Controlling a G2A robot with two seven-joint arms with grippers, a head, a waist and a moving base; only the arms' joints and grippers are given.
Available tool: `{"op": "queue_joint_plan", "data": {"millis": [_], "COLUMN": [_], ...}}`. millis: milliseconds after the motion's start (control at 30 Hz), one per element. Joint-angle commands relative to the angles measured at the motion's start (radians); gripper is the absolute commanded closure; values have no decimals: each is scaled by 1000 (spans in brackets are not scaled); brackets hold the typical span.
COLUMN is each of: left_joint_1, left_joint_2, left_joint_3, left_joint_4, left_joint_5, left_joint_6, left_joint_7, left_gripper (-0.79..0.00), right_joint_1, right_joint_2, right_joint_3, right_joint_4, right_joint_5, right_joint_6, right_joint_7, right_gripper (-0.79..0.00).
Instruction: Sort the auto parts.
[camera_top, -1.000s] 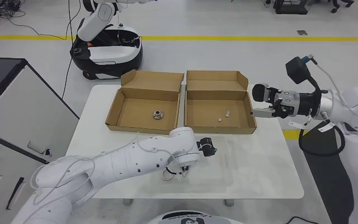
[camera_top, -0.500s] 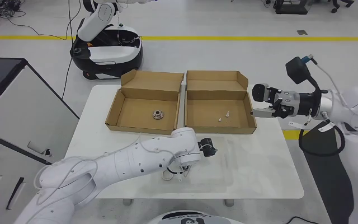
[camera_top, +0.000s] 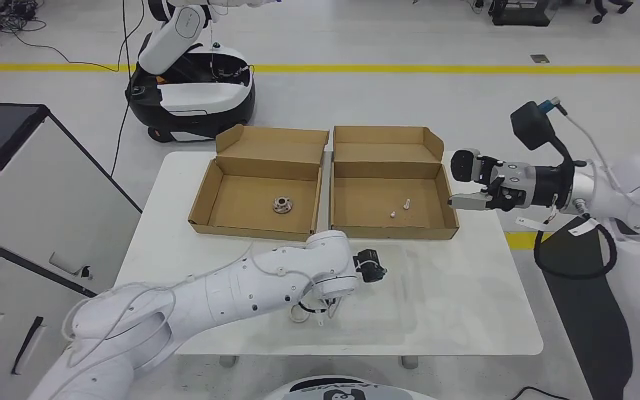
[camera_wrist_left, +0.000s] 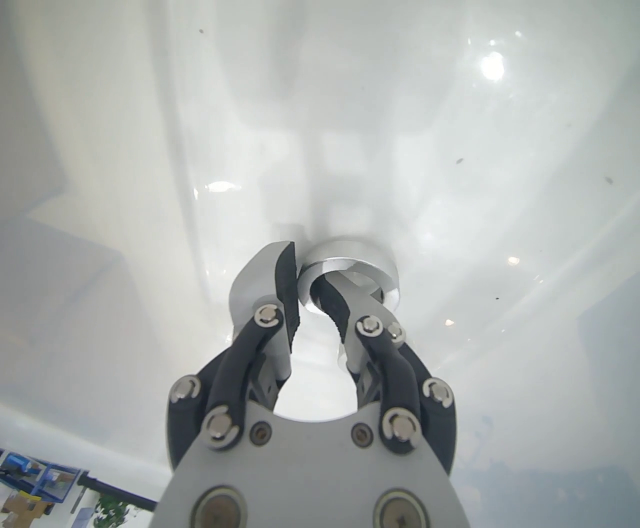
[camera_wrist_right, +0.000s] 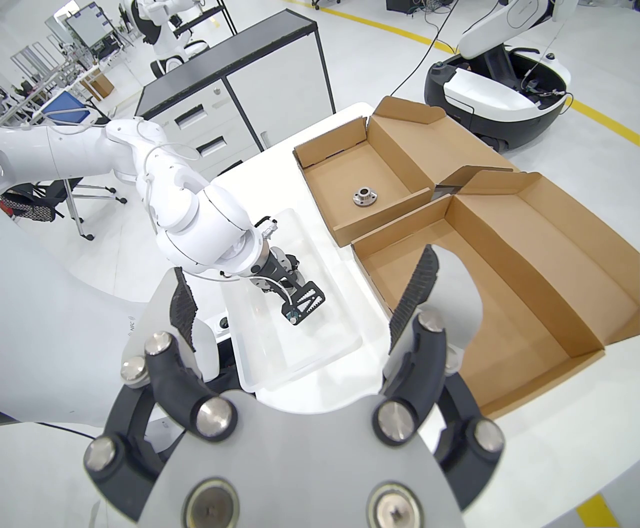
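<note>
Operator: State of left gripper (camera_wrist_left: 300, 272) and location of metal ring (camera_wrist_left: 350, 252) are requested.
Technician: Ring wall is pinched between the narrowed fingers, one finger inside and one outside. Right gripper (camera_wrist_right: 304, 267) is held wide, with a cardboard box (camera_wrist_right: 525, 260) just ahead.

We log the left gripper (camera_wrist_left: 302, 272) pointing down, fingers pinched on the rim of a silver metal ring (camera_wrist_left: 360, 255); the right gripper (camera_top: 460, 182) is raised, fingers spread wide.

A white desk (camera_top: 455, 300) stands on a grey floor (camera_top: 400, 30). A grey cabinet (camera_top: 60, 200) with drawers stands just beside it. Behind the desk sits a black and white machine (camera_top: 195, 98) (with wires), near a yellow line (camera_top: 420, 68).
</note>
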Motion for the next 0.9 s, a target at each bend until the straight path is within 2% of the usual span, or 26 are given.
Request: {"op": "queue_joint_plan", "data": {"millis": [0,200,433,600,867], "left_joint_1": [-1,-36,-105,-192,-362], "left_joint_2": [3,29,94,163,300], "left_joint_3": [0,0,0,0,-7], "left_joint_4": [-7,-62,-202,-335,-540], "left_joint_5": [1,-35,-89,-144,-220], "left_joint_6": [10,85,176,265,358], "left_joint_7": [0,0,0,0,0], "left_gripper": [0,0,0,0,0], "right_joint_1": [0,0,0,0,0], "right_joint_2": [0,0,0,0,0], "right_joint_3": [0,0,0,0,0], "right_joint_4": [0,0,0,0,0], "right_joint_5": [0,0,0,0,0], "right_joint_6": [0,0,0,0,0], "right_joint_7": [0,0,0,0,0], "right_gripper": [-785,-785,-785,-785,-785]}}
